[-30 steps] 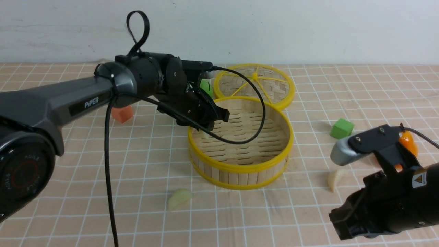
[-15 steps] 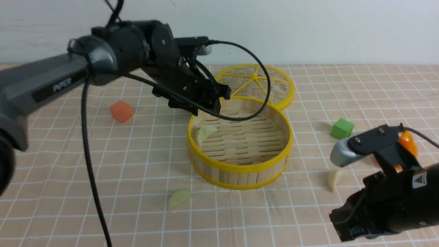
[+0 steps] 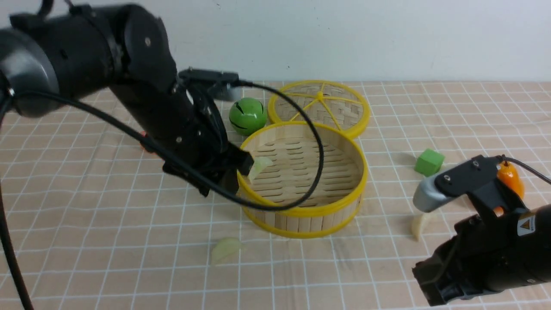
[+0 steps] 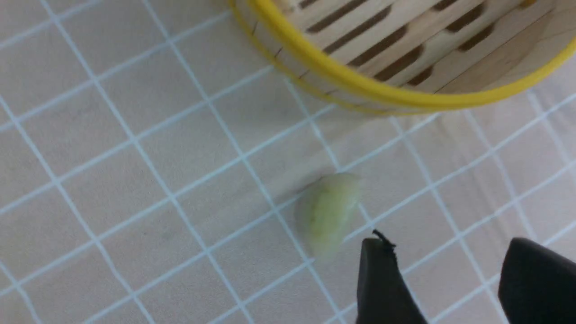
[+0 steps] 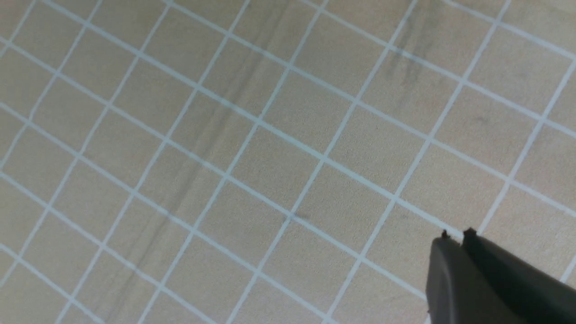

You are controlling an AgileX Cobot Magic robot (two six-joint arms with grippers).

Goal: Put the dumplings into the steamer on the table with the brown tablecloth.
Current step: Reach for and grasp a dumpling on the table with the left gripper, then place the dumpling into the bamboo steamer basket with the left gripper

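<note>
Moved since a second ago: black left arm [image 3: 142, 99], drawn back from over the left rim of the round bamboo steamer with yellow rims [image 3: 303, 212] to its left outer wall. The pale crescent dumpling [image 3: 259, 165], in the basket then, is still inside. The green ball with dark stripes [image 3: 247, 115], then hidden by the arm, is now in view.

- Left gripper [image 4: 445, 246]: jaws well apart, nothing between them.
- Orange foam cube [image 3: 144, 144]: only a sliver shows behind the left arm.
- Small greenish crescent dumpling [image 4: 328, 215]: on the cloth on the robot's side of the steamer, apart from its wall. In the left wrist view it lies just beside one finger's tip, outside the gap, not gripped.
- Green ball: behind the steamer, just beside the lid.
- Pale crescent dumpling: on the slatted floor by the left inner wall, just right of the left gripper, with the rim between them.
- Flat woven lid with yellow spokes [image 3: 340, 116]: behind the steamer, at its far rim.
- Green foam cube [image 3: 429, 161]: right of the steamer, apart.
- Cream crescent dumpling [image 3: 419, 226]: on the cloth, well right of the steamer, beside the right arm.
- Right gripper [image 5: 456, 236]: jaws pressed together, empty, over bare cloth.
- Rounded orange object [image 3: 510, 178]: partly hidden behind the right arm.
- Light tan tablecloth with white grid [image 3: 86, 224]: covers the table.
</note>
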